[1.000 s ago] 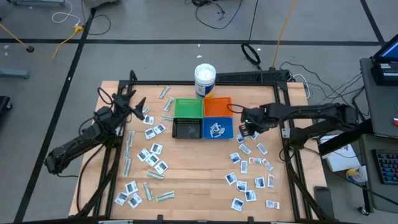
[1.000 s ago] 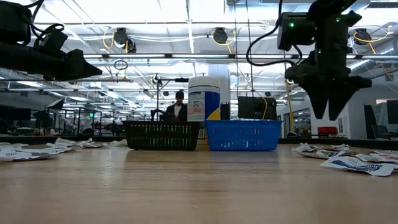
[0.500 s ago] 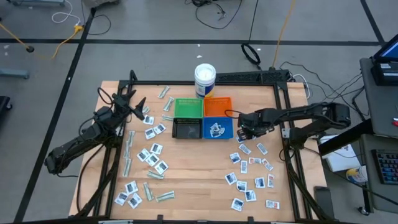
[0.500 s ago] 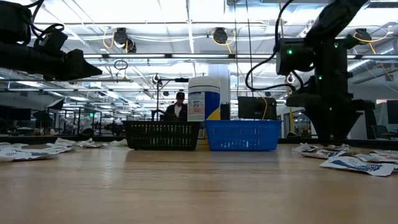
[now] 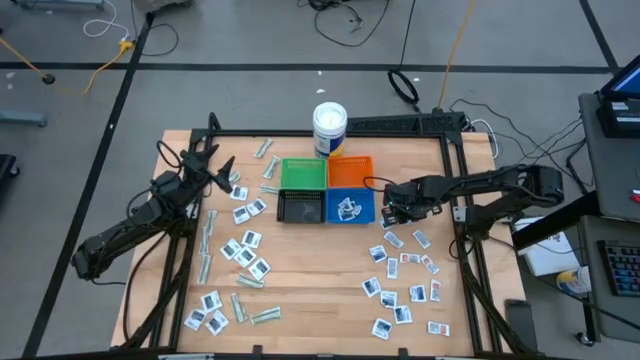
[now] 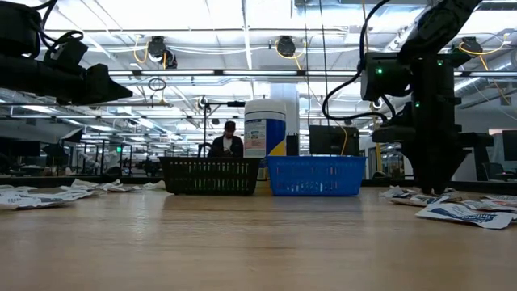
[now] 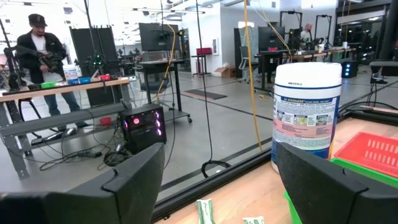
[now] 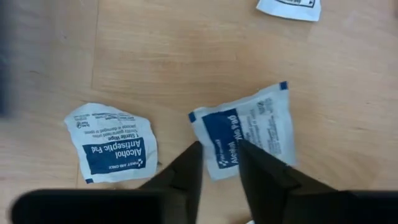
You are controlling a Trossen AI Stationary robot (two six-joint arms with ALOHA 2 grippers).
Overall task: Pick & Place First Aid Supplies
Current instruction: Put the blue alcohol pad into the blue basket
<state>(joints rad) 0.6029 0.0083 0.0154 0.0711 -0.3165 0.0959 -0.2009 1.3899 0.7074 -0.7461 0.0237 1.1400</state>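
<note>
Pinching alcohol wipe packet (image 8: 252, 134), right-wrist-only detail

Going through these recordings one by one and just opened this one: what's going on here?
A two-arm robot is sorting first aid packets scattered on a wooden table. The right gripper is down at the tabletop just right of the blue bin, its fingers closing around the edge of a white alcohol wipe sachet; it is not lifted yet. A second sachet lies beside it. The left gripper waits, open, above the table's left side, holding nothing.
</note>
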